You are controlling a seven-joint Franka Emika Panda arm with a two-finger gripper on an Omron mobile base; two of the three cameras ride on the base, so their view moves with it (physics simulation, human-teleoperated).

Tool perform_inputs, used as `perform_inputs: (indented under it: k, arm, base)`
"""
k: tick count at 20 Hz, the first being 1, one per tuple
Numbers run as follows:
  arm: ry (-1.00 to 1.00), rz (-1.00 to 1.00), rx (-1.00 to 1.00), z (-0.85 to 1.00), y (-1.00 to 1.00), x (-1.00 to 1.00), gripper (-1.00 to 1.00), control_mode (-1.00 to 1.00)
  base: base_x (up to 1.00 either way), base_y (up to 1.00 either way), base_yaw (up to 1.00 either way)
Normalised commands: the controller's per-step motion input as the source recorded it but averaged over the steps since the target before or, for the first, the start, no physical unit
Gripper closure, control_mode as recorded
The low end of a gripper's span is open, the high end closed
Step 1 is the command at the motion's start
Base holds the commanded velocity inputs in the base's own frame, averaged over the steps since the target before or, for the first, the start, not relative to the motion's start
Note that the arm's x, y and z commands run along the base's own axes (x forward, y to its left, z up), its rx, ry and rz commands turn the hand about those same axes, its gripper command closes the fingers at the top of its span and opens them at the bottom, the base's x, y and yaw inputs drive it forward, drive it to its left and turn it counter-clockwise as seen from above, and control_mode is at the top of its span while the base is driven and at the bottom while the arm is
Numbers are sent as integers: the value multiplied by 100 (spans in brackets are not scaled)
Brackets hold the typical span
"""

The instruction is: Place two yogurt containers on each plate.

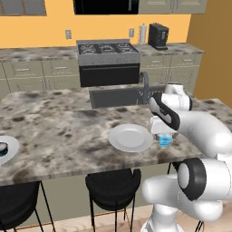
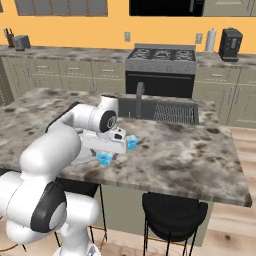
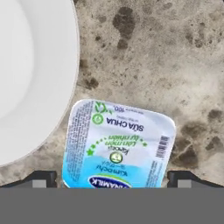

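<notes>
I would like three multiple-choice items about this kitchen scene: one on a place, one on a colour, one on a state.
1. Where does the yogurt tub under the hand stand?
A. on the counter beside the plate
B. on the plate
C. in the sink

2. What colour is this tub's lid?
A. red
B. light blue and white
C. black

3. How is the hand?
A. shut on the tub
B. open, one finger on each side of the tub
C. shut on the plate

Answers:
1 A: the tub rests on the stone counter, off the plate.
2 B: the hand view shows the lid.
3 B: the fingertips stand wide apart.
</notes>
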Motion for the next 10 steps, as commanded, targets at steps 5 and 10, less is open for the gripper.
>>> perform_inputs:
  k: [5, 10]
  arm:
    - [1, -9, 0, 0, 0, 52, -100, -100]
    - [2, -2, 0, -12, -3, 12, -100, -100]
  base:
    - [0, 0, 0]
    - [0, 0, 0]
